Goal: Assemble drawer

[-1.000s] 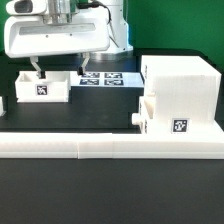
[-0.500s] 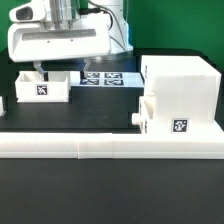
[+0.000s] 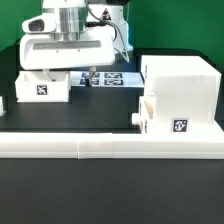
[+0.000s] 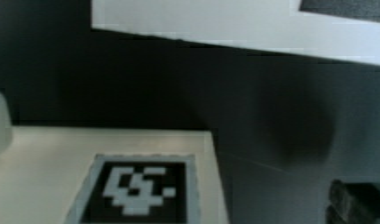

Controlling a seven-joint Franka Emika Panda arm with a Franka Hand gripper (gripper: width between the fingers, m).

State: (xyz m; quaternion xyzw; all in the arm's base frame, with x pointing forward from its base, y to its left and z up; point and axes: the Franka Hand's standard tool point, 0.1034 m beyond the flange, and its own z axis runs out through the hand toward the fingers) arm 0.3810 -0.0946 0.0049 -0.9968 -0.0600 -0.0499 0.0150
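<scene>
The large white drawer casing [image 3: 180, 85] stands at the exterior view's right. One knobbed tray [image 3: 160, 118] with a tag sits partly in the casing's lower slot. The second tray [image 3: 41, 87] with a tag stands apart at the exterior view's left. My gripper [image 3: 68, 74] hangs open and empty above the table, astride the left tray's right wall, holding nothing. The wrist view shows a white tagged surface [image 4: 148, 188] over dark table, a white part [image 4: 187, 25] farther off, and one dark fingertip [image 4: 357, 200]. I cannot tell which part the tagged surface is.
The long low white L-shaped border wall [image 3: 100, 145] runs along the front, against the casing and tray. The marker board [image 3: 108, 77] lies behind the gripper. A small white piece [image 3: 2, 104] shows at the exterior view's left edge.
My gripper has moved toward the exterior view's right and down, so that its fingers straddle the left tray's right wall. The trays and casing have not moved.
</scene>
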